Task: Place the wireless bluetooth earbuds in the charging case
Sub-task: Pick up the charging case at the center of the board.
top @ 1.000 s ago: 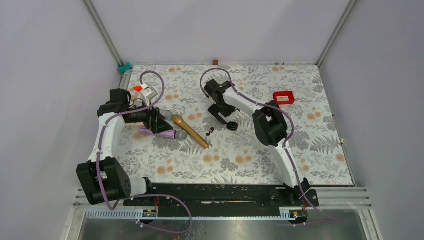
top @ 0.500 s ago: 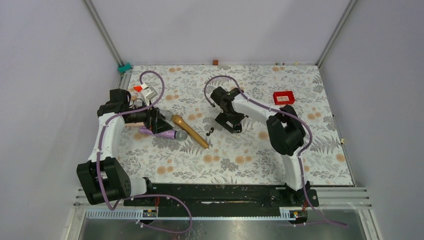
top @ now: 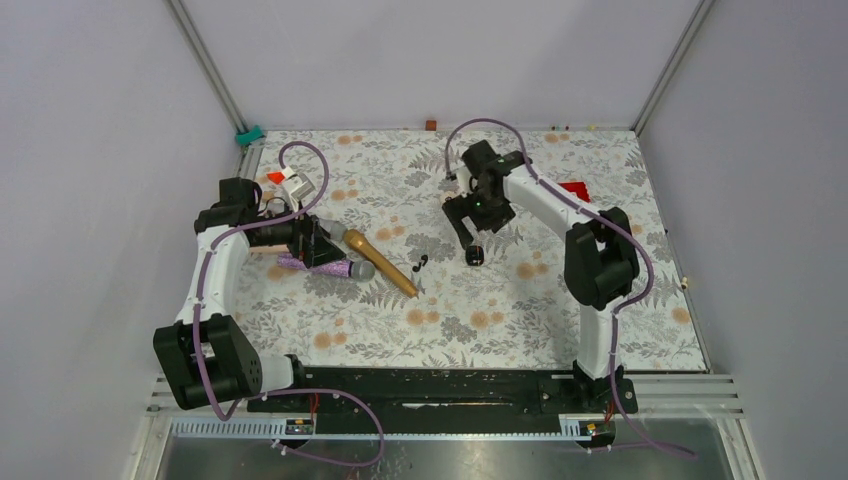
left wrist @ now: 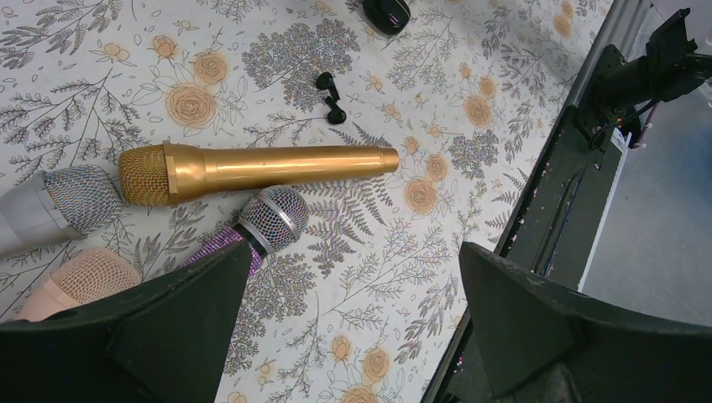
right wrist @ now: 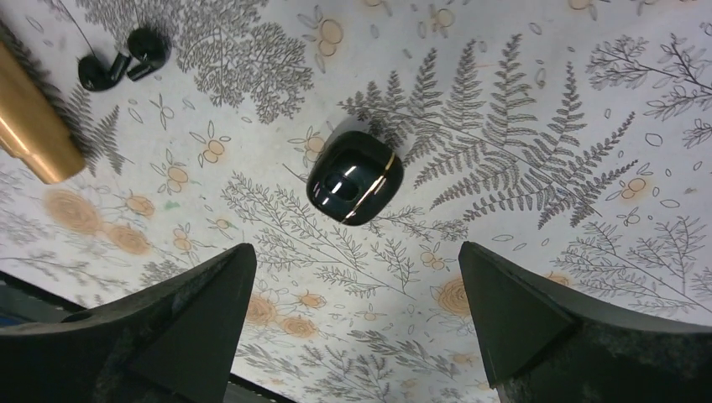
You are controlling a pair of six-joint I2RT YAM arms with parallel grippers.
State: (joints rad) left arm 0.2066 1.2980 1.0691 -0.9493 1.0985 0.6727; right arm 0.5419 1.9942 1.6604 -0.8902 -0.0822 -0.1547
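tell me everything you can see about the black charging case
The charging case is a small glossy black pebble, rounded all over, with a thin gold seam line and bright reflections on top; it looks shut. It lies alone on the floral cloth, with nothing touching it. The right hand hangs open above it, not in contact. The earbuds lie apart from it, near the gold microphone.
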